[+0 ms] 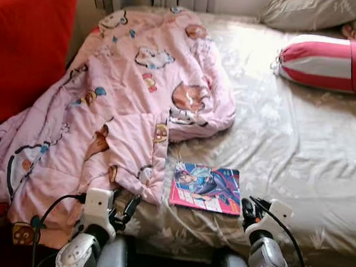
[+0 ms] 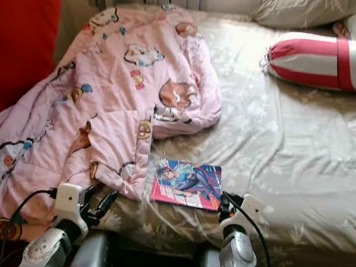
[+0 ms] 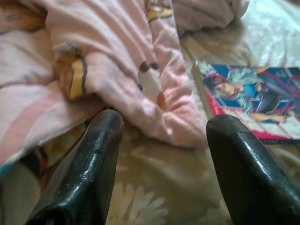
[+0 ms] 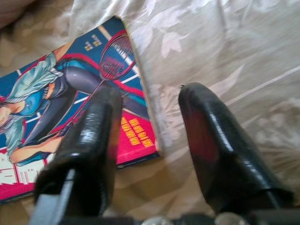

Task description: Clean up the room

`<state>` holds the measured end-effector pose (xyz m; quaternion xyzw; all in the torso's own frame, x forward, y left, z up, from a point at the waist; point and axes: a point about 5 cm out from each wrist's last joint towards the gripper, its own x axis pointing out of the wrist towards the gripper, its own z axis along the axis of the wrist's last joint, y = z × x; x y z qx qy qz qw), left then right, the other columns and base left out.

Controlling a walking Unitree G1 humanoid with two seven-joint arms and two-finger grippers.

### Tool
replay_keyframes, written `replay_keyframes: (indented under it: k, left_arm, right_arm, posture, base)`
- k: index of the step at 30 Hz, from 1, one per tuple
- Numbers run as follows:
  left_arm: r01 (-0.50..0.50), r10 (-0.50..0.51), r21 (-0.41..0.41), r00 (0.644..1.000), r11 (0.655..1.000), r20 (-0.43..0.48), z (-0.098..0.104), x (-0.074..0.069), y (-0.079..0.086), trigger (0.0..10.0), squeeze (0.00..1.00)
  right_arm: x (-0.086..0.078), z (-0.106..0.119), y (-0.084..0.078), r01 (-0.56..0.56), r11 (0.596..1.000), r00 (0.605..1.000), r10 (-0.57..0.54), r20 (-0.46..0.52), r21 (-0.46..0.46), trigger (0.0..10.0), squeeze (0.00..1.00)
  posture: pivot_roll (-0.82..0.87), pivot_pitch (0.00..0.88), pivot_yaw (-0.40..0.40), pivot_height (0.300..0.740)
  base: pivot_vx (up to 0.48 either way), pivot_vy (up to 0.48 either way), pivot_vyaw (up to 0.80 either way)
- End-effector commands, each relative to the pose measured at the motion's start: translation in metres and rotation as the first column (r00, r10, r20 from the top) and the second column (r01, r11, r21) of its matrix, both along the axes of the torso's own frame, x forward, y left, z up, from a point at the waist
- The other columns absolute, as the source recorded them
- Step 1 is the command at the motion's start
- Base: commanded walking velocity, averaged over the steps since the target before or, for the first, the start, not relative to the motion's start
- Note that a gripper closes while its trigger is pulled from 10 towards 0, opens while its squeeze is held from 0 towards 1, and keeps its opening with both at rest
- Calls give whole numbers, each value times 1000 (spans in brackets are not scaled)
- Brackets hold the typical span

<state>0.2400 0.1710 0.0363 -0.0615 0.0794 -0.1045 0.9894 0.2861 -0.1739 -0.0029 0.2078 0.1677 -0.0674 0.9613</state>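
A colourful comic book (image 1: 206, 189) lies flat on the bed sheet near the front edge, just right of a crumpled pink cartoon blanket (image 1: 122, 115). My right gripper (image 1: 251, 208) is open at the book's (image 4: 56, 108) near right corner. One finger (image 4: 93, 136) hangs over the cover and the other (image 4: 215, 140) over the sheet. My left gripper (image 1: 122, 205) is open low over the sheet at the blanket's (image 3: 117, 61) front hem, and the book (image 3: 253, 98) lies off to its side. Nothing is held.
The bed (image 1: 292, 139) has a beige flowered sheet with bare room on its right half. A red-and-white striped bolster (image 1: 332, 63) and a grey pillow (image 1: 312, 10) lie at the head. A red upholstered seat (image 1: 21, 47) stands against the bed's left side.
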Motion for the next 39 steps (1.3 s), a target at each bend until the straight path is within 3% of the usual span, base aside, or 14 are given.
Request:
replay_keyframes:
  k: [1,7,15,16,17,30,39]
  left_arm:
    - [3,-3,21,1000,1000,-13,0,-4,4,10000,0]
    - [-6,6,33,1000,999,-19,2,-9,9,10000,0]
    - [1,1,46,999,999,-44,1,-19,9,10000,0]
    - [1,1,52,999,999,-49,0,-20,10,10000,0]
    - [4,-1,57,998,998,-56,-1,-23,10,10000,0]
    - [7,-2,69,997,998,-75,3,-34,14,10000,0]
    - [26,-18,91,996,996,-88,4,-40,16,10000,0]
  right_arm:
    - [1,-1,3,9,999,1000,-9,-1,42,10000,1000]
    - [3,2,7,-3,999,1000,2,23,50,10000,1000]
    - [5,5,-2,31,997,999,-33,32,64,10000,1000]
    - [5,5,-3,32,997,999,-34,30,63,10000,784]
    - [5,5,-4,32,998,999,-34,29,63,10000,0]
    - [17,21,-2,-23,992,987,3,161,122,10000,0]
    - [18,23,0,-50,982,982,15,190,184,10000,0]
  posture:
    - [163,194,18,592]
    - [177,219,30,592]
    - [190,241,45,592]
    - [190,241,45,592]
    - [190,246,49,592]
    - [207,271,69,592]
    - [243,294,78,592]
  base:
    - [0,0,0]
    - [0,0,0]
    - [0,0,0]
    - [0,0,0]
    - [0,0,0]
    - [0,0,0]
    - [0,0,0]
